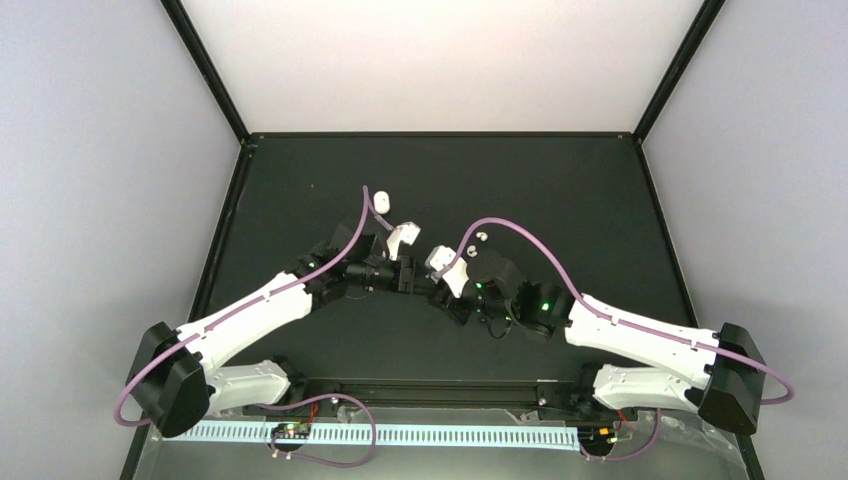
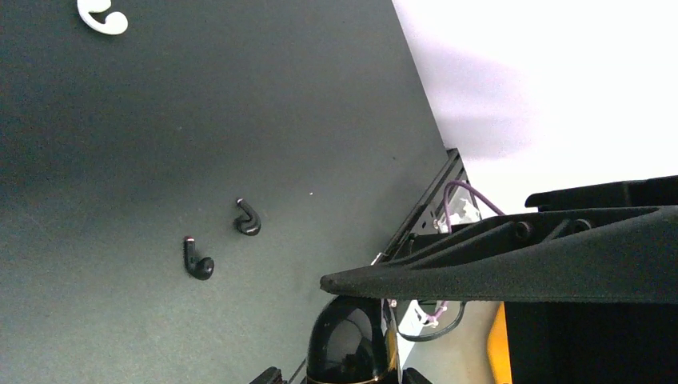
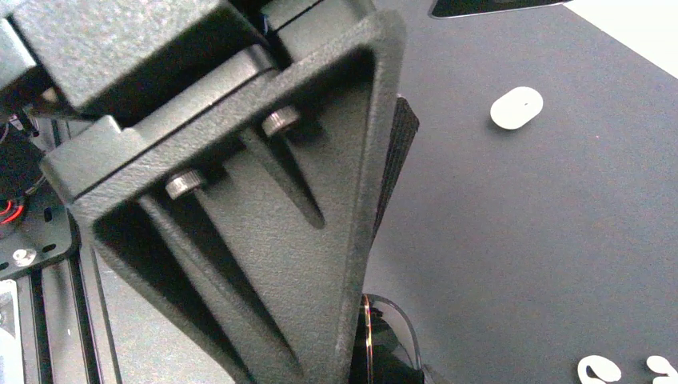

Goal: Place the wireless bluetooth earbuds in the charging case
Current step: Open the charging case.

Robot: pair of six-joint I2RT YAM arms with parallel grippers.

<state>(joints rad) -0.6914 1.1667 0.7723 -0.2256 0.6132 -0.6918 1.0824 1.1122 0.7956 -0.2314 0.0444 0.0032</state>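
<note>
Two white earbuds [image 2: 110, 22] and two black earbuds [image 2: 247, 218] are lying out, making four in all. One white oval case [image 3: 516, 107] is lying apart from them, one glossy black rounded object [image 2: 348, 340] is showing, and two robot arms [image 1: 250, 315] are reaching in.

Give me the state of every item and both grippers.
white oval case: closed, lying on the table.
white earbuds: out of a case, side by side on the table.
black earbuds: loose on the table, apart.
glossy black object: near the grippers; held or not, unclear.
left gripper: cannot tell open or shut.
right gripper: cannot tell open or shut.
</note>
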